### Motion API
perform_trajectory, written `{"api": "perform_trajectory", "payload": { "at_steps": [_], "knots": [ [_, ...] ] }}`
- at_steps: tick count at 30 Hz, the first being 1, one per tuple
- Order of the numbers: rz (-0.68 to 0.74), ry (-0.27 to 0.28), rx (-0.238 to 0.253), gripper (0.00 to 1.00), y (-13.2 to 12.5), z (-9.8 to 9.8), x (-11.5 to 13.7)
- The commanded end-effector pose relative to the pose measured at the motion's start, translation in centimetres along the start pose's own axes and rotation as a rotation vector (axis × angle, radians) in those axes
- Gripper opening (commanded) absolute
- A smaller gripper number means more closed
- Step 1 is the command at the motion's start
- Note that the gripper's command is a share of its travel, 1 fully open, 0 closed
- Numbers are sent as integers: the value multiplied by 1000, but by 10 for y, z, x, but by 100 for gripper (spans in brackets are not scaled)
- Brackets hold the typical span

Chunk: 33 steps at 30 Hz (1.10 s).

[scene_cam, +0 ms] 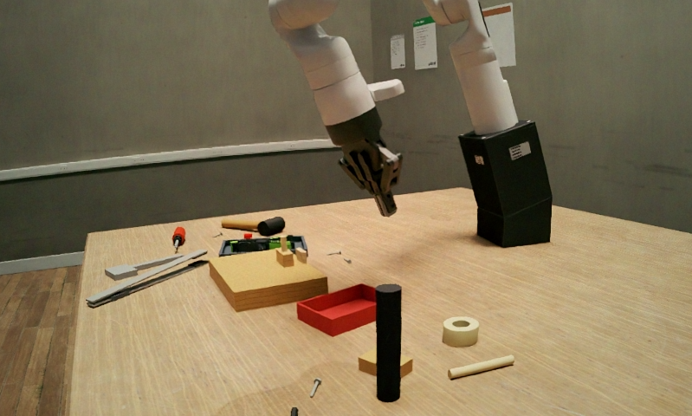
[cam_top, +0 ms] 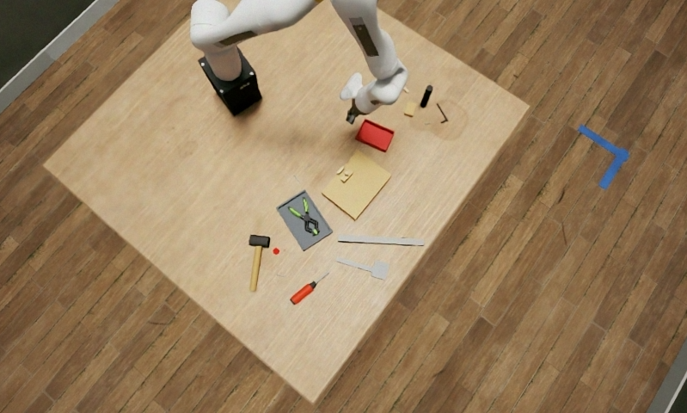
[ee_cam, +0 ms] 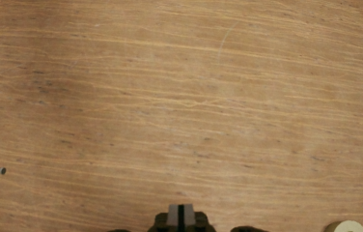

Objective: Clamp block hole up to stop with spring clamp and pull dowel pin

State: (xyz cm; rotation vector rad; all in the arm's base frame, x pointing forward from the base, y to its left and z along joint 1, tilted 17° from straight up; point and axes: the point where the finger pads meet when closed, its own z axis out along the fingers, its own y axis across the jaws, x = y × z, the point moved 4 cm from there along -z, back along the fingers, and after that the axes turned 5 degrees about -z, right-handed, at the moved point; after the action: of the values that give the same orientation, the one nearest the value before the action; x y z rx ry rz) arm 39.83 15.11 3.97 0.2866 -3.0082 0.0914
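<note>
The small wooden block (cam_top: 343, 178) (scene_cam: 285, 258) sits on the bench board (cam_top: 359, 196) (scene_cam: 267, 283). Its dowel pin (scene_cam: 283, 243) stands upright in it. The bench stop (cam_top: 340, 169) (scene_cam: 301, 254) is beside the block; whether something loose sits between them is too small to tell. The spring clamp (cam_top: 306, 217), green and black, lies in the grey tray (cam_top: 291, 224), away from the block. My gripper (cam_top: 350, 120) (scene_cam: 388, 211) (ee_cam: 181, 214) is shut and empty, tilted in the air above the table, on the robot-base side of the red box and well off the board.
The red box (cam_top: 375, 136) (scene_cam: 339, 310) is beside the board. A black cylinder (cam_top: 426, 96) (scene_cam: 388, 342) stands upright beyond it. A tape roll (scene_cam: 452, 335) and loose rod (scene_cam: 481, 367) lie nearby. A mallet (cam_top: 255, 267), screwdriver (cam_top: 302, 292) and flat metal bar (cam_top: 381, 240) lie past the tray.
</note>
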Motion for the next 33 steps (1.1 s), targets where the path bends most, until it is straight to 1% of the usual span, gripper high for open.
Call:
{"api": "perform_trajectory", "payload": {
  "at_steps": [1, 14, 16, 23, 29, 31, 33],
  "knots": [
    [22, -43, -10, 10, -19, -5, -8],
    [82, -206, 4, 10, -86, -18, -31],
    [82, -206, 4, 10, -86, -18, -31],
    [107, -274, 19, 10, -116, -25, -37],
    [124, -319, 32, 10, -136, -30, -40],
    [129, -332, 36, 10, -142, -32, -41],
    [129, -332, 36, 10, -142, -32, -41]
  ]
}}
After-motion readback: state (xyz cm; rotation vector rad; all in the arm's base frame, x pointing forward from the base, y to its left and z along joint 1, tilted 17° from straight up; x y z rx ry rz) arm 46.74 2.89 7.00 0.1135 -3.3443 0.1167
